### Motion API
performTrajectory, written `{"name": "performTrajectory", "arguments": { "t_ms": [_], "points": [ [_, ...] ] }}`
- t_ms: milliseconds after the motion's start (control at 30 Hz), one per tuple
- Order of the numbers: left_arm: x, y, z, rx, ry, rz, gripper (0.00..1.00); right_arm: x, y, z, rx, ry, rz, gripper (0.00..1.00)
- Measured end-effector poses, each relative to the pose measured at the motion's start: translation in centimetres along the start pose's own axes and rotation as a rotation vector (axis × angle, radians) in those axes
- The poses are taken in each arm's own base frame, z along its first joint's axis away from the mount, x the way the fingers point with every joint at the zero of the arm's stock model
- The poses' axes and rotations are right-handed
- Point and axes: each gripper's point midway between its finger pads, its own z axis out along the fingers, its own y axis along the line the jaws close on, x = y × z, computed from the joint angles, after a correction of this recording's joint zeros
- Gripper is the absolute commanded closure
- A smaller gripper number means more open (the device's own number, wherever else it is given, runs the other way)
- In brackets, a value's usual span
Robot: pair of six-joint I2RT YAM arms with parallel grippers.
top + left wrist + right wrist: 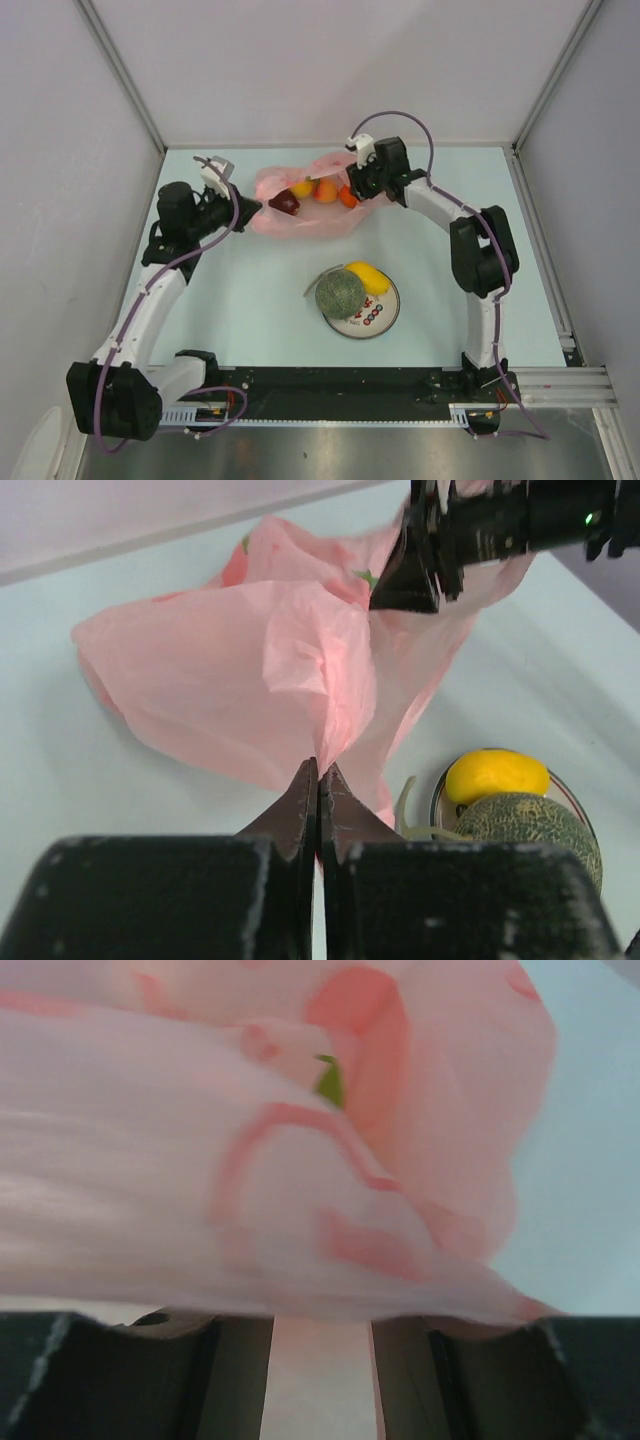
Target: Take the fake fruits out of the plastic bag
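Observation:
The pink plastic bag (300, 215) lies at the back of the table with its mouth open upward. Inside it show a dark red piece (285, 202), a yellow-orange fruit (302, 188), an orange ball (326, 190) and a red-orange piece (347, 197). My left gripper (252, 207) is shut on the bag's left edge, and its film is pinched between the fingertips (319, 770). My right gripper (355, 188) is at the bag's right end beside the red-orange piece. Its fingers (240, 1360) stand apart, and bag film (250, 1160) hides their tips. The netted melon (339, 294) and the yellow oval (367, 276) rest on the plate.
The white printed plate (385, 315) sits in the middle of the table, nearer the arm bases than the bag. Grey walls close in the table at the back and on both sides. A black rail runs along the near edge.

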Motion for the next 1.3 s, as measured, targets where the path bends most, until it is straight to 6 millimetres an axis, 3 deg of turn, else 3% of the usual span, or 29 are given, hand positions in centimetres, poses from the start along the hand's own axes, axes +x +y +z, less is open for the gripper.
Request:
{"name": "performTrajectory", "arguments": {
  "t_ms": [133, 200, 267, 367, 467, 600, 700, 900, 1100, 1300],
  "points": [
    [-1.9, -0.6, 0.7, 0.043, -0.021, 0.002, 1.00, 4.8, -4.9, -2.2, 0.132, 0.088, 0.048, 0.57],
    [-1.9, -1.2, 1.4, 0.076, -0.013, -0.004, 0.99, 7.0, -7.4, -4.4, 0.202, 0.125, 0.084, 0.57],
    [-1.2, -2.3, 2.0, 0.127, 0.013, -0.011, 1.00, 7.9, -9.3, -7.1, 0.262, 0.133, 0.106, 0.57],
    [0.0, -4.7, 2.8, 0.217, 0.058, -0.024, 1.00, 6.9, -11.1, -11.5, 0.348, 0.098, 0.086, 0.55],
    [0.2, -6.2, 2.9, 0.270, 0.065, -0.017, 1.00, 4.0, -11.4, -15.8, 0.388, 0.014, 0.047, 0.52],
    [0.6, -6.5, 2.8, 0.280, 0.070, -0.017, 0.99, 0.5, -8.4, -17.8, 0.280, -0.085, -0.014, 0.48],
    [1.3, -6.5, 2.5, 0.274, 0.084, -0.026, 1.00, 0.3, -4.8, -16.4, 0.161, -0.083, -0.067, 0.48],
    [1.6, -6.5, 1.5, 0.246, 0.076, -0.021, 1.00, 2.8, 2.5, -11.7, -0.063, -0.004, -0.143, 0.47],
    [1.8, -6.0, 0.6, 0.195, 0.086, 0.004, 1.00, 4.7, 5.4, -8.2, -0.130, 0.043, -0.162, 0.46],
    [4.5, -4.5, -1.3, 0.116, 0.165, 0.127, 1.00, 4.6, 6.6, -4.4, -0.135, 0.045, -0.114, 0.38]
  ]
}}
